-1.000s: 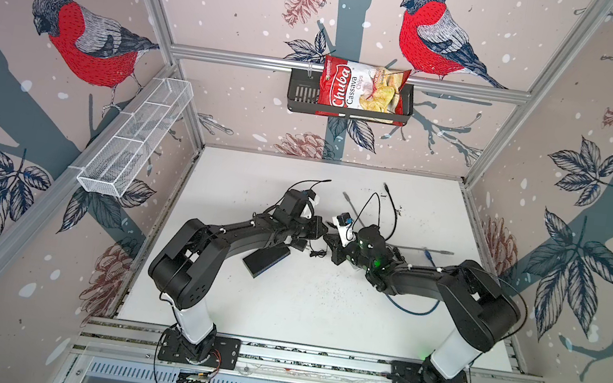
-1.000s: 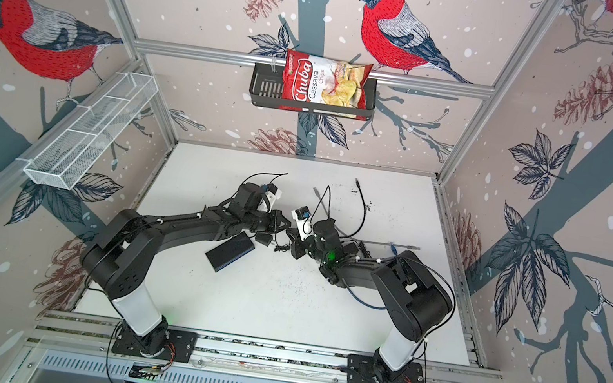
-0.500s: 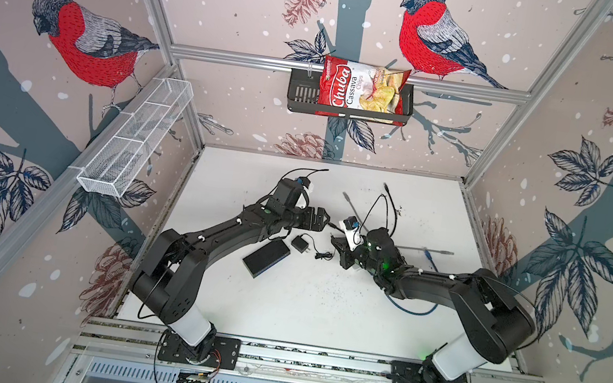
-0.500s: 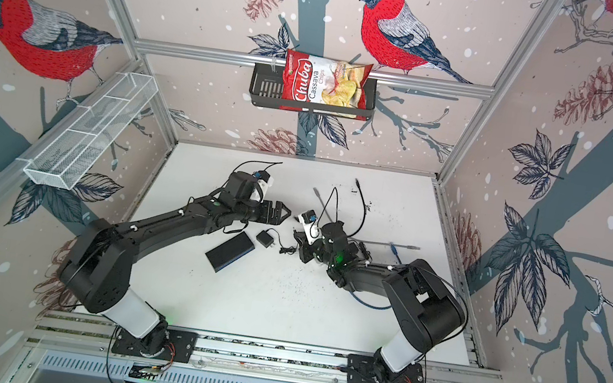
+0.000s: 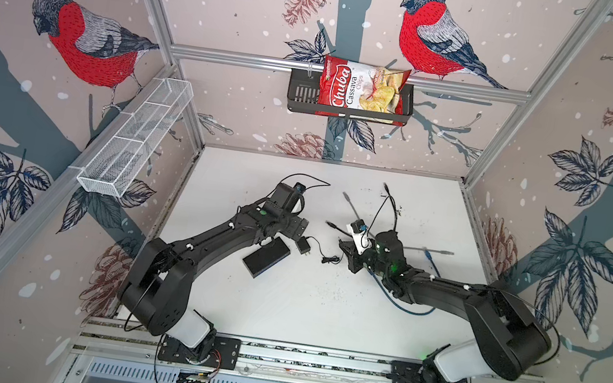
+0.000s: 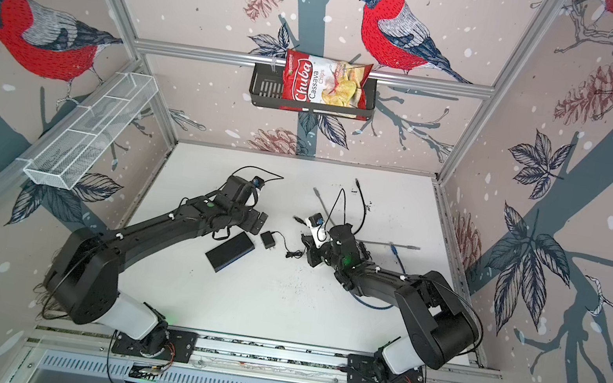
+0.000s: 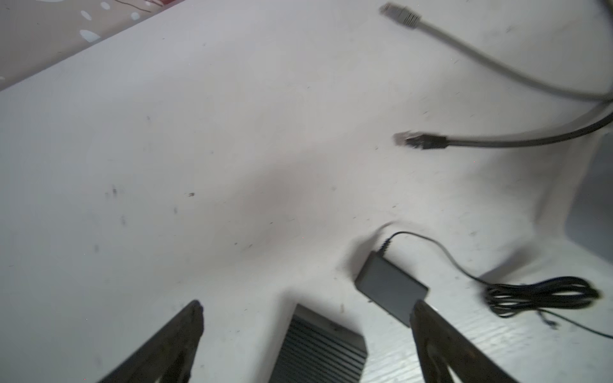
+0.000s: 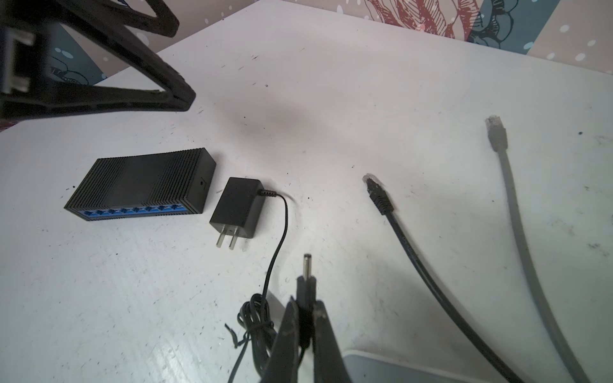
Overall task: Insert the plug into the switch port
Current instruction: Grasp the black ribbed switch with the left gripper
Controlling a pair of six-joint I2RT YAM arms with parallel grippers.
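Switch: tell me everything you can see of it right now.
The switch is a black, ribbed, plastic-looking box lying flat on the white table. One long side carries a row of blue ports, all empty; a short end shows a small round socket. The power adapter lies just beside that end. No gripper holds it.

Setting: robot test cell in lab.
Evidence:
- aluminium frame (image 5: pixel 234 57) boxes in space; wall panels (image 5: pixel 88 44) printed with birds, pine cones, branches, like backdrop.
- two black arms, left arm (image 5: pixel 206 243) and right arm (image 5: pixel 446 293), bolted to slotted rail (image 5: pixel 312 360) at front edge of white worktop (image 5: pixel 300 307).
- small board with loose wires (image 5: pixel 192 381) below rail.
- props laid out: switch (image 5: pixel 266 256), network cables (image 8: pixel 379 199).
- wire tray (image 5: pixel 136 134) and rack (image 5: pixel 301 93) with chips bag (image 5: pixel 361 89) hung on frame.
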